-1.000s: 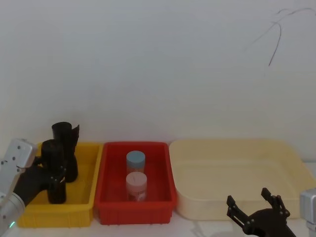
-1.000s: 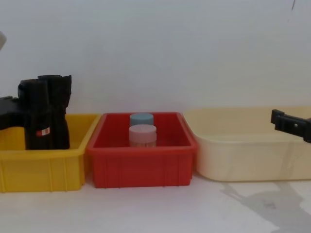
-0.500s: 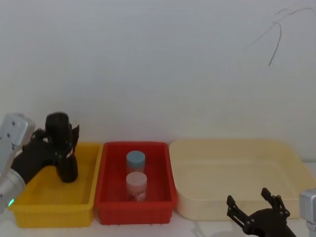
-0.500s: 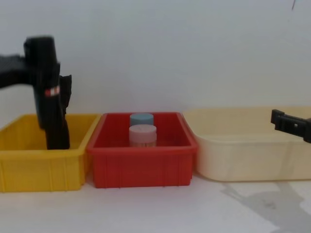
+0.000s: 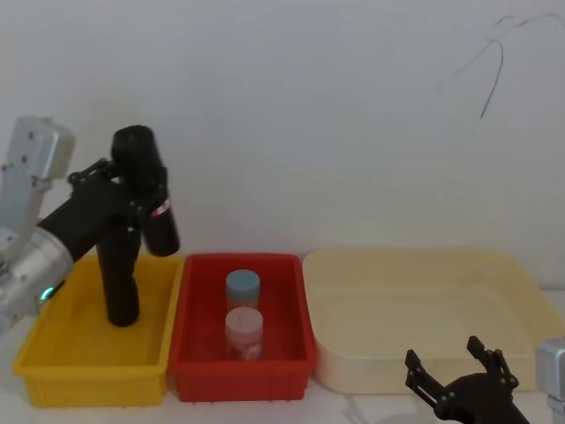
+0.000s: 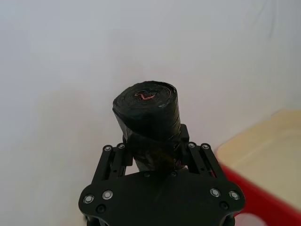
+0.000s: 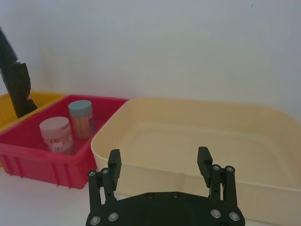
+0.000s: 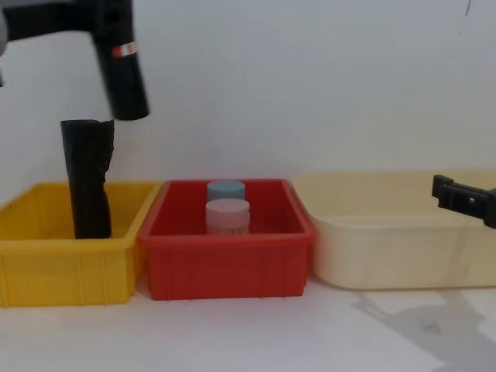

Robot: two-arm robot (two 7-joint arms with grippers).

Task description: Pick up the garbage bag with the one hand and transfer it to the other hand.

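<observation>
A black garbage bag (image 5: 137, 155) roll is showing a small red-and-white label (image 5: 160, 210) against a white wall (image 5: 309, 106), with the left gripper (image 5: 141, 199) matching it in black and a ring light (image 5: 44, 294) glowing green on the silver arm (image 5: 31, 163). A plain black roll (image 5: 119, 283), a yellow bin (image 5: 88, 367), a red bin (image 5: 243, 375), a blue-lidded jar (image 5: 242, 284), a pink-lidded jar (image 5: 244, 325), a cream tub (image 5: 397, 375) and the black right gripper (image 5: 446, 360) are completing the palette

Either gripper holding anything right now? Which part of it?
Left gripper holds the thick black plastic garbage bag roll with the red-and-white label, jaws clamped around its mid-body, clear above the yellow plastic bin. Right gripper is open and empty.
</observation>
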